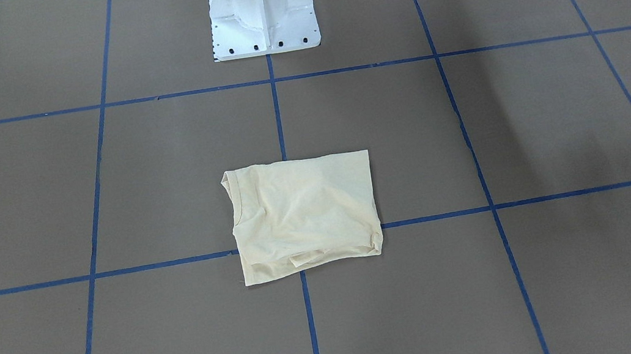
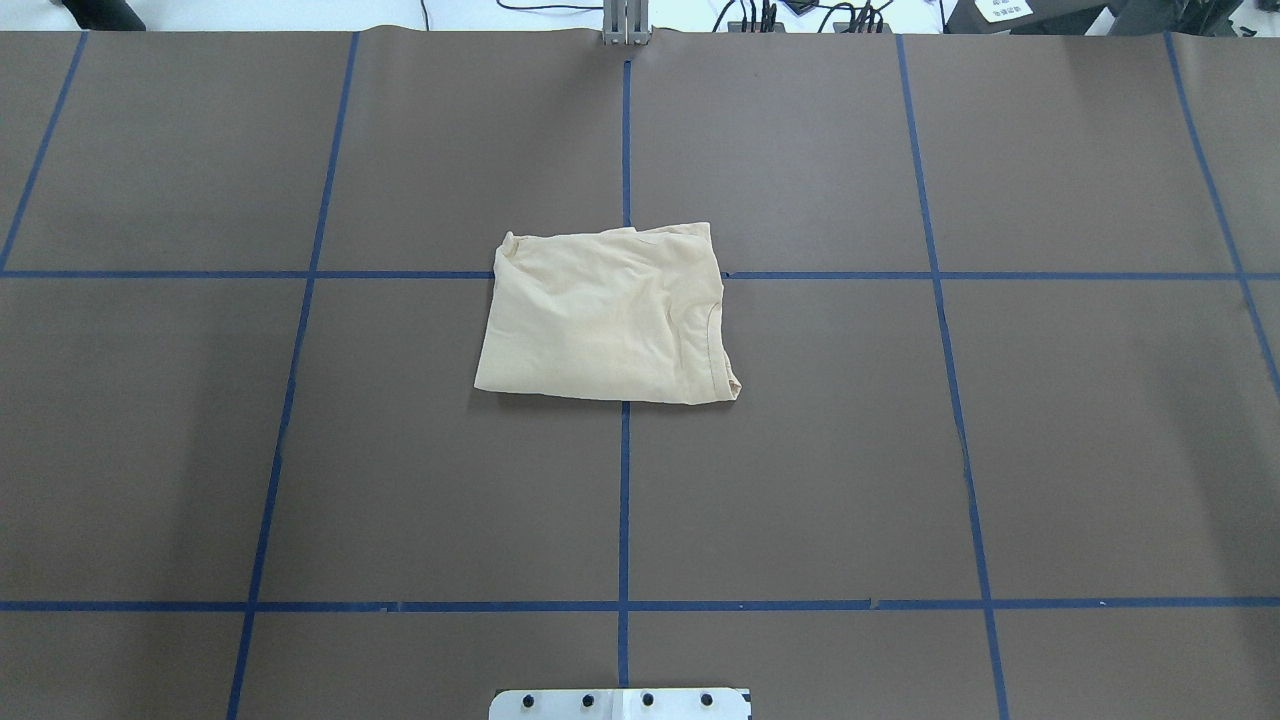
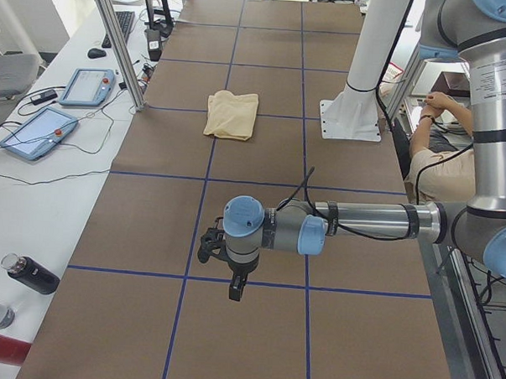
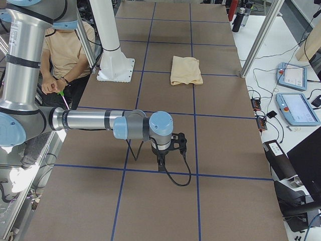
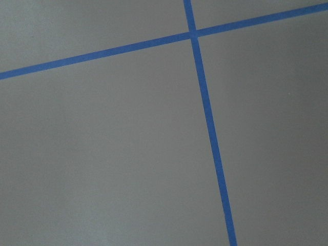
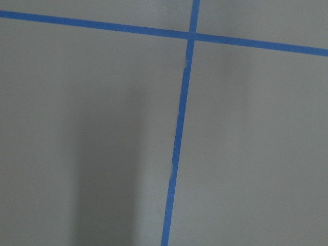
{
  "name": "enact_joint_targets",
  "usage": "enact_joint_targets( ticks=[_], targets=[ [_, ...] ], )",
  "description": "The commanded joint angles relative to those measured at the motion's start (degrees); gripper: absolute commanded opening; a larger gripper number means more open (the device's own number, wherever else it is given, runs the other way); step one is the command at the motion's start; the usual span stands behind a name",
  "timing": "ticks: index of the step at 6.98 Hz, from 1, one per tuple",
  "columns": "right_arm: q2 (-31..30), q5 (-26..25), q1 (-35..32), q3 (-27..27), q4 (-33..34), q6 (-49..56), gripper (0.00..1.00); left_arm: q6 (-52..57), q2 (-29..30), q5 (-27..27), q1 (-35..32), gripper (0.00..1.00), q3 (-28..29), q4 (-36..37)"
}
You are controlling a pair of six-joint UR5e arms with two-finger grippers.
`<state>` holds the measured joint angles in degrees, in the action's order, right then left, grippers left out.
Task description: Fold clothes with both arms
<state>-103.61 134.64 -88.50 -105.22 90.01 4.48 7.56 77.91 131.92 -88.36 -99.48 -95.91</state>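
folded shirt [image 1: 305,215] lies flat at centre of tabletop [image 1: 530,122], over a blue tape crossing [image 2: 625,274]. left hand [image 3: 234,291] and right hand [image 4: 161,165] hang well apart from shirt; hand opening: cannot tell.

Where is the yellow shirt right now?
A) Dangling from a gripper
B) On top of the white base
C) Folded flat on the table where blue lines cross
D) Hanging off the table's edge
C: the shirt lies folded in a neat block on the table, covering a crossing of the blue lines, and nothing is touching it.
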Motion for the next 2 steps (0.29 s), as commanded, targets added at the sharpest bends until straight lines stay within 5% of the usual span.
enact_joint_targets(
  ticks=[1, 2],
  targets=[
    [0.0, 0.0, 0.0, 0.0, 0.1, -0.1, 1.00, 0.0, 0.1, 0.1, -0.1, 1.00, -0.2, -0.2],
    [-0.3, 0.0, 0.0, 0.0, 0.0, -0.1, 1.00, 0.0, 0.2, 0.1, -0.1, 1.00, -0.3, -0.2]
  ],
)
